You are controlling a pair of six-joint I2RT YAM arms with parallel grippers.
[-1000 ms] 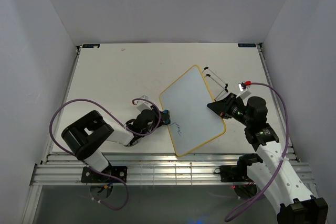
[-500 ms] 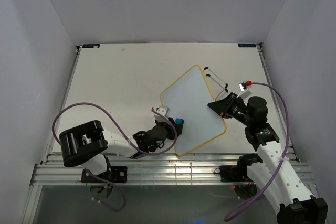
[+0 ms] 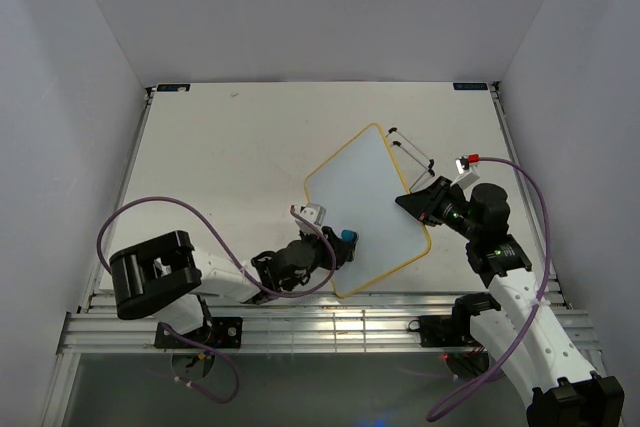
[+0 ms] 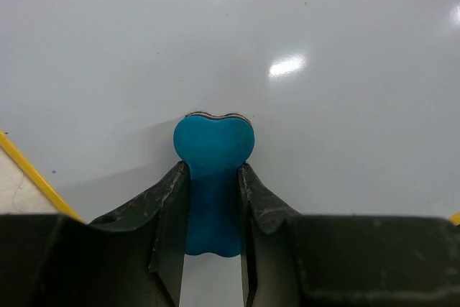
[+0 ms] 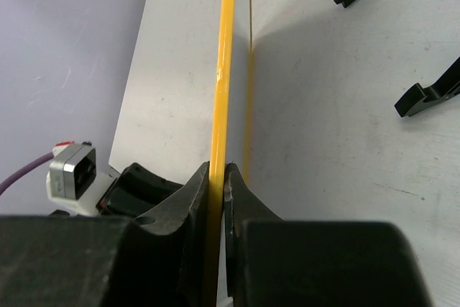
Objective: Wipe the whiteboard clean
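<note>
The whiteboard (image 3: 370, 202), glossy white with a yellow frame, lies tilted on the table right of centre. No blue writing shows on it now. My left gripper (image 3: 340, 244) is shut on the small blue eraser (image 4: 213, 145), which rests on the board's white face (image 4: 323, 26) near its lower left edge; the eraser also shows in the top view (image 3: 347, 236). My right gripper (image 3: 412, 201) is shut on the board's yellow frame (image 5: 221, 84) at its right edge; the frame runs edge-on between the jaws.
The board's black wire feet (image 3: 410, 150) stick out behind it and show in the right wrist view (image 5: 431, 91). The left arm's purple cable (image 3: 150, 209) loops over the table's near left. White walls close in the table on three sides.
My left gripper swung from the board's left edge down and right onto the board's lower part with the eraser. The blue marks there no longer show. The right arm held still.
</note>
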